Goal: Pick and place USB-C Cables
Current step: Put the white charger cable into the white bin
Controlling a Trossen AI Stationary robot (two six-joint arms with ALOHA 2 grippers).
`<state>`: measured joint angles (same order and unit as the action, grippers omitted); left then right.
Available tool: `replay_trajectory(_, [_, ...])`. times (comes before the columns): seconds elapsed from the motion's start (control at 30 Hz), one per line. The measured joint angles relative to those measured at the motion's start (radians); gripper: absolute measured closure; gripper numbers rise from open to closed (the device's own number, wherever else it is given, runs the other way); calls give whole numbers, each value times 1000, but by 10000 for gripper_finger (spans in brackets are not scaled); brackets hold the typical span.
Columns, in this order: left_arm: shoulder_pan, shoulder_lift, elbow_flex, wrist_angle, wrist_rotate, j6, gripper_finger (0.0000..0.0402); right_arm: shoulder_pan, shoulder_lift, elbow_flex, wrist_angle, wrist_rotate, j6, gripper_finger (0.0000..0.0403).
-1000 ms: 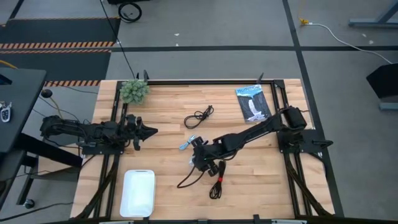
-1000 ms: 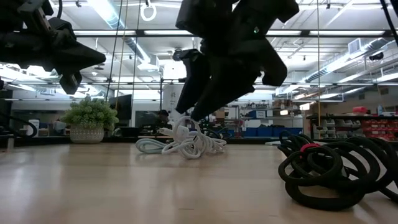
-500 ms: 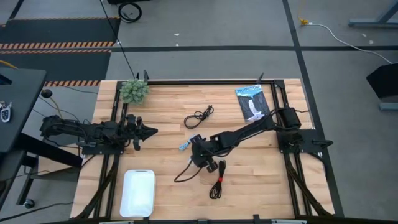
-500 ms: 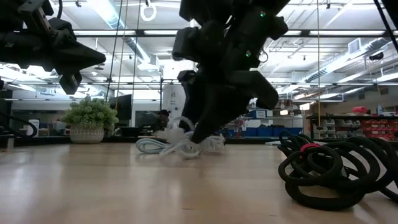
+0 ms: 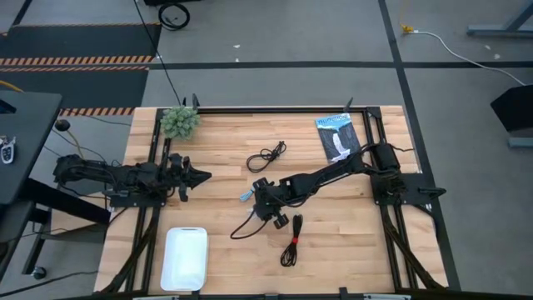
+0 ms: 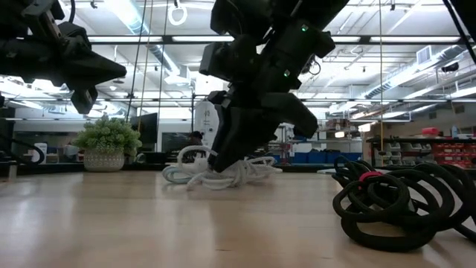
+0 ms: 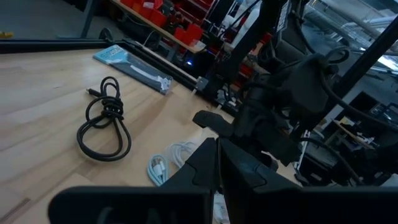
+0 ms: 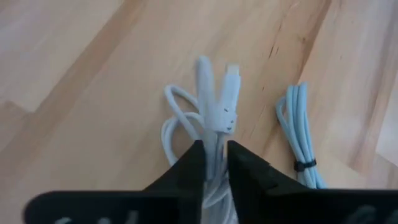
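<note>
Since the earlier frame, my right tool (image 8: 211, 163) has lowered a little toward the bench. Its fingers are pinched on the white cable (image 8: 214, 106), low over the bench (image 5: 333, 242). Just beside lies the pale blue cable (image 8: 300, 134). My left tool (image 5: 202, 176) waits near the plant (image 5: 180, 122), fingers together.

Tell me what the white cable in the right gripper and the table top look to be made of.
White cable: smooth, slightly glossy plastic jacket, going by its even sheen and soft bends. Table top: light wood planks, probably butcher block, with visible grain and seams. The right gripper pinches the cable.
</note>
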<state>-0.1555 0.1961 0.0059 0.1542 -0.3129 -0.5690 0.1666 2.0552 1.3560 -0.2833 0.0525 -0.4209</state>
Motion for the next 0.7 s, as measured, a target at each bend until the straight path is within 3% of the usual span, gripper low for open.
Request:
replay_trajectory(0.2, [0,1,0,52,3,21,376,18,-46,-2,-9,38,1,390])
replay_trajectory(0.47, [0,0,0,263,49,137,376,8,-176,-2,85,103,-24,385])
replay_trajectory(0.7, [0,0,0,260,55,147,377,-61,-219,-1,340,-48,-75,389])
